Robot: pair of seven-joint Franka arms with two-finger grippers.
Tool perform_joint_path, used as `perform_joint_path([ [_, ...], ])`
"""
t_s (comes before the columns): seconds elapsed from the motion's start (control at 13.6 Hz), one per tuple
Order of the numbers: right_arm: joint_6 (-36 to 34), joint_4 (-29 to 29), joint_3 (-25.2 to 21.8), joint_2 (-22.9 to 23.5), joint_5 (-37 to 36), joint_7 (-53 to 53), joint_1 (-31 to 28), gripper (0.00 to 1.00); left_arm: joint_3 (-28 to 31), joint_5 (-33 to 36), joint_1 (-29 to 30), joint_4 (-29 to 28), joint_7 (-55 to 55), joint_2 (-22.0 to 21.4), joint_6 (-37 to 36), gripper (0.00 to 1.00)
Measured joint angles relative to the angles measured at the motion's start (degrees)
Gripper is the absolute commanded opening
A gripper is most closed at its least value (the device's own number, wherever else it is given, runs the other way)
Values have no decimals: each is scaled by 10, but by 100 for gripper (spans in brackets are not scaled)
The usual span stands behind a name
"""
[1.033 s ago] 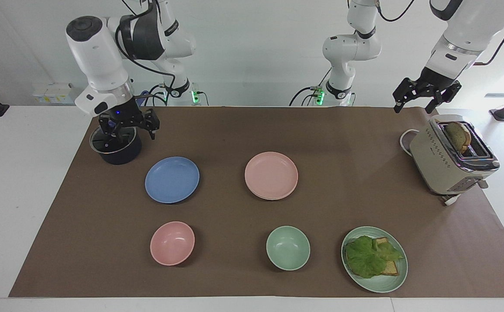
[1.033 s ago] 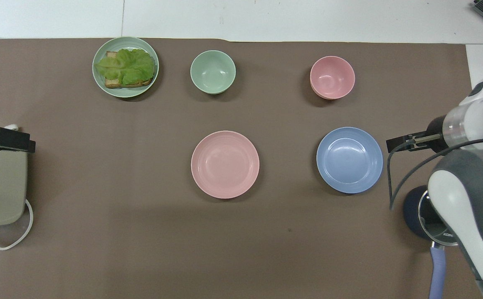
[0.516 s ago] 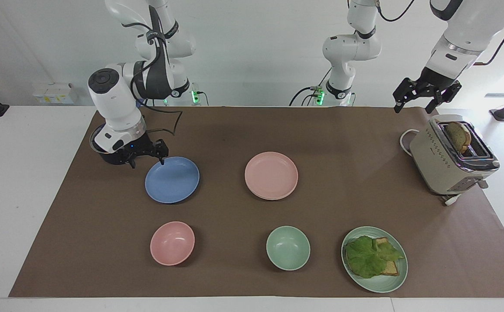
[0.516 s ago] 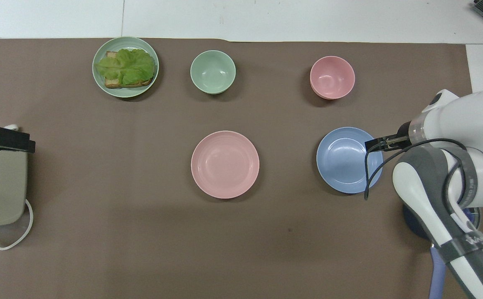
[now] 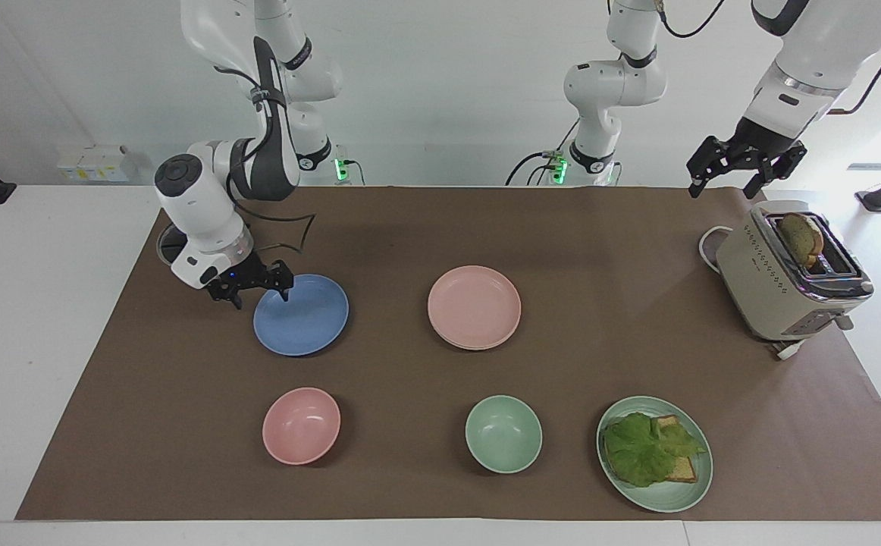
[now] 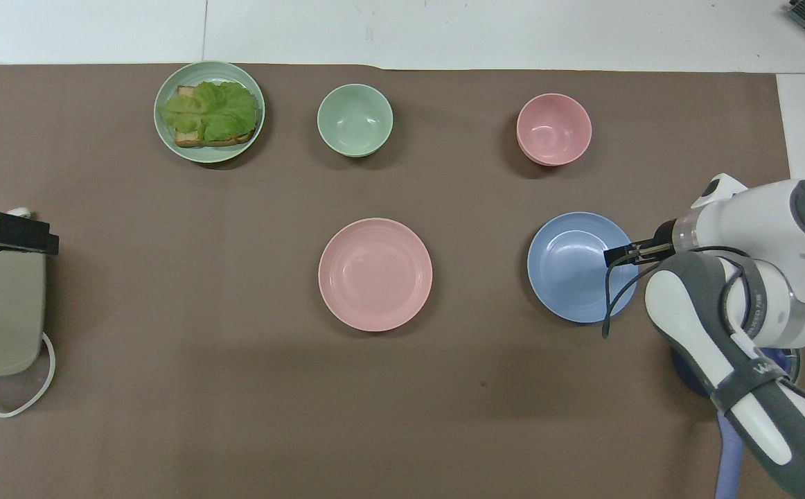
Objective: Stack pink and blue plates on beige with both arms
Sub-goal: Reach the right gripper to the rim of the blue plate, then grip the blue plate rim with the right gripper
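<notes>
Your right gripper (image 5: 251,290) has dropped from over the dark pot to the blue plate (image 5: 301,315), mid-left of the facing view, jaws wide above its rim, nothing held. Pink plate (image 5: 474,307) sits centre, flat on the mat. Left gripper (image 5: 744,167) waits wide open above the toaster (image 5: 785,277).

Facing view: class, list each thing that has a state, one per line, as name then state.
blue plate: flat on the mat, bare
pink plate: flat on the mat
pink bowl: upright, empty
green bowl: upright, empty
green plate: holds lettuce and toast
toaster: bread in slot
right gripper: open, above blue plate's rim
left gripper: open, waiting
</notes>
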Motion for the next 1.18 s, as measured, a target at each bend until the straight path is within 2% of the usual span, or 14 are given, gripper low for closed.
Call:
perform_joint_path([
  [0.22, 38, -18, 0, 20, 1, -22, -8, 100, 0, 0, 0, 0, 0, 0, 0, 100],
  [0.3, 51, -23, 0, 28, 3, -30, -15, 88, 0, 0, 0, 0, 0, 0, 0, 100],
  [0.59, 59, -26, 0, 41, 10, -40, -22, 9, 0, 0, 0, 0, 0, 0, 0, 100],
  [0.66, 59, -26, 0, 41, 11, -40, -22, 0, 0, 0, 0, 0, 0, 0, 0, 100],
  [0.96, 56, -23, 1, 40, 18, -38, -22, 0, 0, 0, 0, 0, 0, 0, 0, 100],
  [1.18, 13, 0, 1, 36, 20, -38, -22, 0, 0, 0, 0, 0, 0, 0, 0, 100],
])
